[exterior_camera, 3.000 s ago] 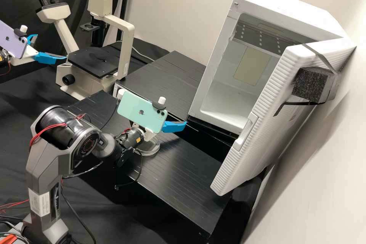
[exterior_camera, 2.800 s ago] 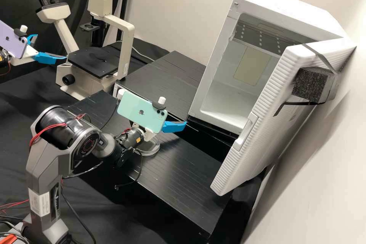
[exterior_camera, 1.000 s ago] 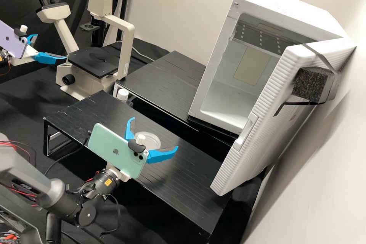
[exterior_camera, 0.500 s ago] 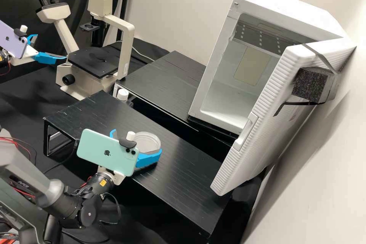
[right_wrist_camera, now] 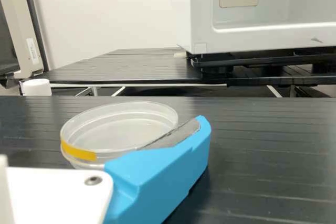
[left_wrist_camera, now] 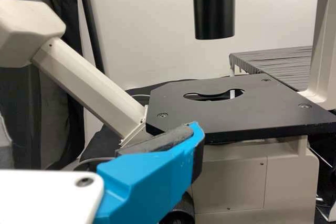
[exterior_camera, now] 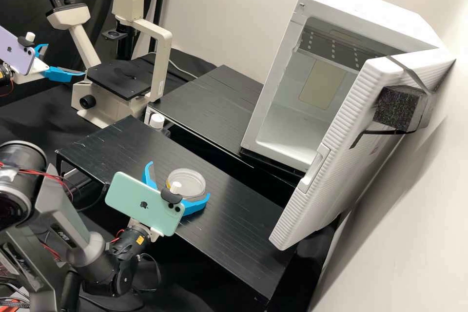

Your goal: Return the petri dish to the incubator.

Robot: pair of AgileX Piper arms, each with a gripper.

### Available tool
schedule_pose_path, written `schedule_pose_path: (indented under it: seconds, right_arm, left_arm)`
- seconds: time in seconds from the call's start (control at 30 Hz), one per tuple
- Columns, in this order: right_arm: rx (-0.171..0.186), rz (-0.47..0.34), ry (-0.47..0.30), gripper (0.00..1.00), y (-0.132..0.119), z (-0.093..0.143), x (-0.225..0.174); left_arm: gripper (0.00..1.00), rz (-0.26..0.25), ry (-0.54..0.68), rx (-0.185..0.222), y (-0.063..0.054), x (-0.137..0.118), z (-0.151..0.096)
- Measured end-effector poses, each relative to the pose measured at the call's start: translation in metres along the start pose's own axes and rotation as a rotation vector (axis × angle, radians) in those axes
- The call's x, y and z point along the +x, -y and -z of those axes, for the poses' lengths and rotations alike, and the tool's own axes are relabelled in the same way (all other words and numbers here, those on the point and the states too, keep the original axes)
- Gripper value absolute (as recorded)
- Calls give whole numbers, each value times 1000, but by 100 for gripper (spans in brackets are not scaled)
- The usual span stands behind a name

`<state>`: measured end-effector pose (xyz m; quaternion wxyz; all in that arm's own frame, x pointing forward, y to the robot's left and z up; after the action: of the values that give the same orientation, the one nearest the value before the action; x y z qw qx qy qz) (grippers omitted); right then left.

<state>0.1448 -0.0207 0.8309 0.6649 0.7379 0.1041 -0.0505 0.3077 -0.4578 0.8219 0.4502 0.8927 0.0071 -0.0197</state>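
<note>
At lower centre, the right gripper spreads near the petri dish on a black stand, the open incubator upper right.

High view downward, farther; left near microscope, right near dish; high shares both

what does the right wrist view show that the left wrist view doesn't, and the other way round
Right wrist view, not left: the petri dish with its yellow strip, on the front stand, plus part of the incubator and a white cap.
Left wrist view, not right: the microscope's slanted tube, the black cylinder over its stage, and the stage opening.
Both: the microscope's beige pillar, the rear slatted stand, the pale wall and a blue finger.
</note>
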Motion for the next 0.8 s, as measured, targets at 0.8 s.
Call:
schedule_pose_path:
  seconds: [0.8]
  right_arm:
    - [-137, -40, -21, 100, 0, 5, 8]
  left_arm:
    - [100, 0, 0, 0, 0, 0, 0]
